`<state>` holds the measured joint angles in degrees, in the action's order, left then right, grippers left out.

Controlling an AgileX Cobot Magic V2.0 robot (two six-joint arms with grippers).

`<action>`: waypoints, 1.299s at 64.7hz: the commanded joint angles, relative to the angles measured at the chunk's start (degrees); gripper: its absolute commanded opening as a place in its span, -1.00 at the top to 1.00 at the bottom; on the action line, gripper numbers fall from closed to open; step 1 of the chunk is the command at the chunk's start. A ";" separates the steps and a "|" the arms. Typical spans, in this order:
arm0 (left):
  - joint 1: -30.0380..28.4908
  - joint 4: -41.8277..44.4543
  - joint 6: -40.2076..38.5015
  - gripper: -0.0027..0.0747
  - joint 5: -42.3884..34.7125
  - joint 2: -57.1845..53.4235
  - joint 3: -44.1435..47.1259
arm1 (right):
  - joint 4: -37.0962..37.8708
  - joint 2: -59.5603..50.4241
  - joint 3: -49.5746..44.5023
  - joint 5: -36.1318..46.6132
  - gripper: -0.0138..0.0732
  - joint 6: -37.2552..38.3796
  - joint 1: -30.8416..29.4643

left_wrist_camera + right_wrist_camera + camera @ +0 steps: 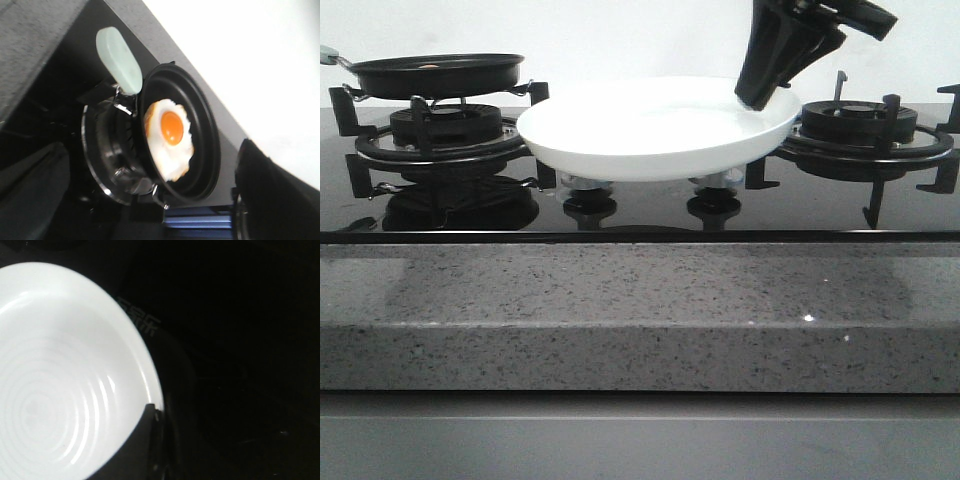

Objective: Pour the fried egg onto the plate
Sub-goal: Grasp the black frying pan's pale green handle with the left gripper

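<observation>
**Ana:** Speckled grey stone, the counter (pixel 640 310), fills the lower part of the front view, and a glossy black hob (pixel 650 212) lies on top of it.

**Ben:** And the pincers?

**Ana:** The right gripper (pixel 758 98) comes down from above at the plate's right rim. The plate (pixel 655 130) is white and shallow, and is held up above the middle of the hob, stretching away to the gripper's left. In the right wrist view one dark finger (pixel 145 440) lies over the rim of the plate (pixel 65 380). It looks clenched on that rim, though the second finger is lost in the dark.

**Ben:** What lies on the gripper's other side?

**Ana:** A black burner grate (pixel 865 130), just to its right.

**Ben:** The left one?

**Ana:** The left pincer is open and holds nothing. Its wrist camera looks down at the frying pan (pixel 180 132), black, resting on the left burner (pixel 112 150). In the front view that pan (pixel 438 73) stands well to the left of the right gripper, beyond the plate.

**Ben:** And the egg?

**Ana:** The fried egg (pixel 169 137) lies flat inside the pan, white with an orange yolk (pixel 172 127). A pale green handle (pixel 119 60) sticks out from the pan's edge.
</observation>
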<state>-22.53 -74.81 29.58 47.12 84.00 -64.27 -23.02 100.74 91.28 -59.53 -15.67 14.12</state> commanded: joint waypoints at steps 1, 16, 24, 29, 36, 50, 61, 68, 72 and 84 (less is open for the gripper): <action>-0.39 -7.69 2.58 -0.78 4.25 2.48 -4.45 | -2.21 -3.13 1.43 1.34 0.81 -0.53 -0.07; -0.39 -10.73 2.60 -0.78 6.35 11.68 -12.33 | -2.21 -3.13 1.43 1.34 0.81 -0.53 -0.07; -0.28 -10.88 2.41 -0.78 6.35 15.37 -15.80 | -2.21 -3.13 1.43 1.34 0.81 -0.53 -0.07; -0.28 -11.36 2.36 -0.78 6.47 17.66 -17.69 | -2.21 -3.13 1.43 1.34 0.81 -0.53 -0.07; 0.46 -11.62 1.87 -0.78 6.45 20.29 -19.49 | -2.21 -3.13 1.43 1.34 0.81 -0.53 -0.07; 3.06 -12.45 1.87 -0.78 5.15 24.11 -21.61 | -2.21 -3.13 1.43 1.34 0.81 -0.53 -0.07; 3.64 -13.45 1.78 -0.76 4.81 25.27 -21.93 | -2.21 -3.13 1.43 1.34 0.81 -0.53 -0.07; 3.64 -13.85 1.78 -0.58 4.97 25.27 -21.93 | -2.21 -3.13 1.43 1.34 0.81 -0.53 -0.07; 3.53 -13.85 1.78 -0.37 5.27 25.27 -21.93 | -2.21 -3.13 1.43 1.34 0.81 -0.53 -0.07; 3.53 -13.85 1.78 0.32 5.92 25.27 -21.93 | -2.21 -3.13 1.43 1.34 0.81 -0.53 -0.07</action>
<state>-19.10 -84.90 31.64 51.03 112.22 -84.18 -23.02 100.74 91.28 -59.53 -15.67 14.21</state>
